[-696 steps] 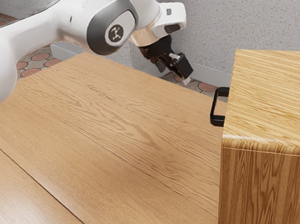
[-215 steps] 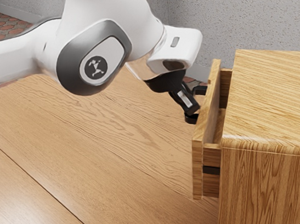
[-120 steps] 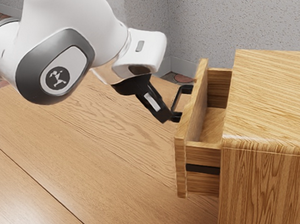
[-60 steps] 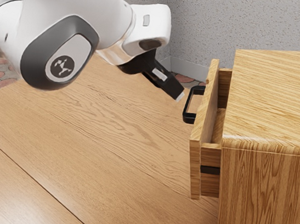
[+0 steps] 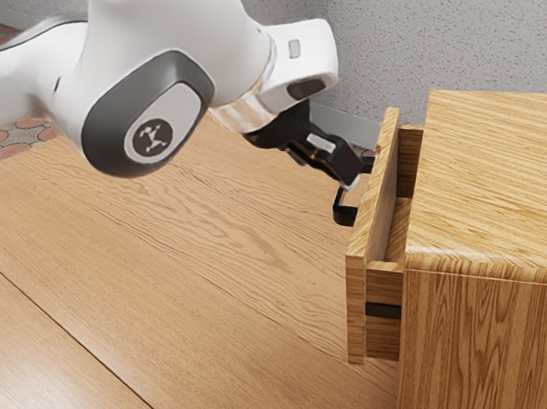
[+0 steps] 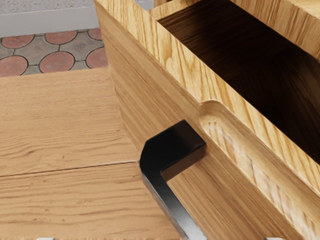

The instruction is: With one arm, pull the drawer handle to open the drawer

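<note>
A wooden cabinet stands at the exterior view's right. Its top drawer is pulled out a short way. A black bar handle sits on the drawer front. My gripper is at the handle's upper end, close against the drawer front, with the fingers apart and open. In the wrist view the handle runs just under my hand along the drawer front, and the dark inside of the drawer shows behind it.
The wooden tabletop stretches from the cabinet toward the exterior view's left. A grey wall and a red-tiled floor lie beyond the table's far edge.
A second ago the drawer stood further out with my gripper at the handle. The drawer has since slid partly back in. My hand lifted off the handle and has now returned to its upper end.
</note>
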Available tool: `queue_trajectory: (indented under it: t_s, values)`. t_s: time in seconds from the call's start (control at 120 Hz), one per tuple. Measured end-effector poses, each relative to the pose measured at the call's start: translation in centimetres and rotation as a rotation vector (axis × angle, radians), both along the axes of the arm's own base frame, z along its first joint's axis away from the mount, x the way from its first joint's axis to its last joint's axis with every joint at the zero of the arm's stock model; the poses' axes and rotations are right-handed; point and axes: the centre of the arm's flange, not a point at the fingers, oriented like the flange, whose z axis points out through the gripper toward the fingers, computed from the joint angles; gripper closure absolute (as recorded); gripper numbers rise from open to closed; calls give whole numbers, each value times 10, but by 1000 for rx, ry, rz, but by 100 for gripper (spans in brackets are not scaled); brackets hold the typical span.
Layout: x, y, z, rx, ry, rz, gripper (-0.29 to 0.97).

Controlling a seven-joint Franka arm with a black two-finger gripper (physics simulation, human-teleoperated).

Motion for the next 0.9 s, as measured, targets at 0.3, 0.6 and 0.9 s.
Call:
queue_trajectory:
  t_s: [0.3,0.6,0.9]
  values:
    - [1,7,-16,-22,30,49,16]
    - [-13,18,-12,-30,26,92,16]
    - [-38,27,-11,-28,23,129,16]
